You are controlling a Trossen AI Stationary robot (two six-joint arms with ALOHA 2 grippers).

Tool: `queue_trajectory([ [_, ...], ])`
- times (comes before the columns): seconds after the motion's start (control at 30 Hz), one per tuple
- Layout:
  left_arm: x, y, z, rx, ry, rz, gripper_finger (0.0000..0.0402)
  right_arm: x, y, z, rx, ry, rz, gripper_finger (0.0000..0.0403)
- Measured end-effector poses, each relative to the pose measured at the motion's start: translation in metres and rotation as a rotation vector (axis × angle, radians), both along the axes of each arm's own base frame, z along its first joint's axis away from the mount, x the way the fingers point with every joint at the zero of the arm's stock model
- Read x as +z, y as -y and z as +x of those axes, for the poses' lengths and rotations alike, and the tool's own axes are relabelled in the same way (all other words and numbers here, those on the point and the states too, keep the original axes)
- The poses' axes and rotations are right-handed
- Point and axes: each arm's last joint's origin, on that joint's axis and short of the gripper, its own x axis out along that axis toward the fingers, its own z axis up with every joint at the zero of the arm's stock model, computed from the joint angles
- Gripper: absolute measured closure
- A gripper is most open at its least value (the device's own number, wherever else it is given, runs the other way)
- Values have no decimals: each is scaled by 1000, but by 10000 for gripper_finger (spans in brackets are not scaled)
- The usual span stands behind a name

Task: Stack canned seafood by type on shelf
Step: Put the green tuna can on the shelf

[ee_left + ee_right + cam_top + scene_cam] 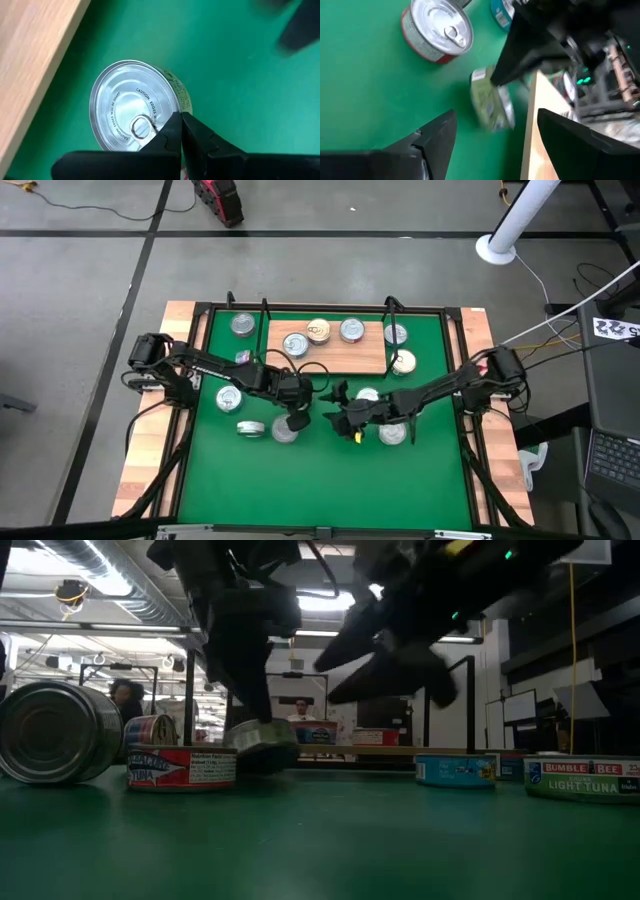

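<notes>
The left gripper (297,420) hung over the green mat (330,470) just short of the shelf (340,350), its fingers (172,135) pressed together on the rim of a silver-lidded can (132,112), which hung tilted just off the mat in the low view. From that can, the right gripper (345,420) sat at three o'clock, close by, its fingers spread wide with nothing between them. Several cans rested on the shelf board, a gold-lidded one (318,331) among them. More lay on the mat: one (229,399) at ten o'clock of the left gripper, another (251,427) at nine, and one (392,434) at four o'clock of the right gripper
</notes>
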Motion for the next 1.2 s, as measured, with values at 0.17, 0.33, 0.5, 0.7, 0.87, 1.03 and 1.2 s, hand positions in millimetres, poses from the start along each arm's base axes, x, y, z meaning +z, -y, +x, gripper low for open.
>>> queue_trajectory([
  [0.17, 2, 1, 4, -8, 48, -20, 401, -22, -2, 10, 28, -12, -73, 127],
  [0.33, 4, 1, 7, -15, 76, -35, 401, -36, 0, 15, 24, -19, -85, 127],
  [0.5, 4, 2, 7, -25, 84, -55, 401, -40, 5, 17, -11, -20, -98, 127],
  [0.7, 6, 2, 10, -31, 113, -67, 402, -38, 9, 19, -30, 15, -87, 127],
  [0.87, 7, 3, 11, -37, 131, -76, 402, -38, 11, 20, -7, 5, -67, 127],
  [1.03, 7, 3, 11, -37, 133, -75, 401, -40, 13, 19, -9, -18, -69, 128],
  [1.2, 7, 3, 12, -65, 134, -59, 401, -42, 14, 18, -9, -33, -73, 160],
])
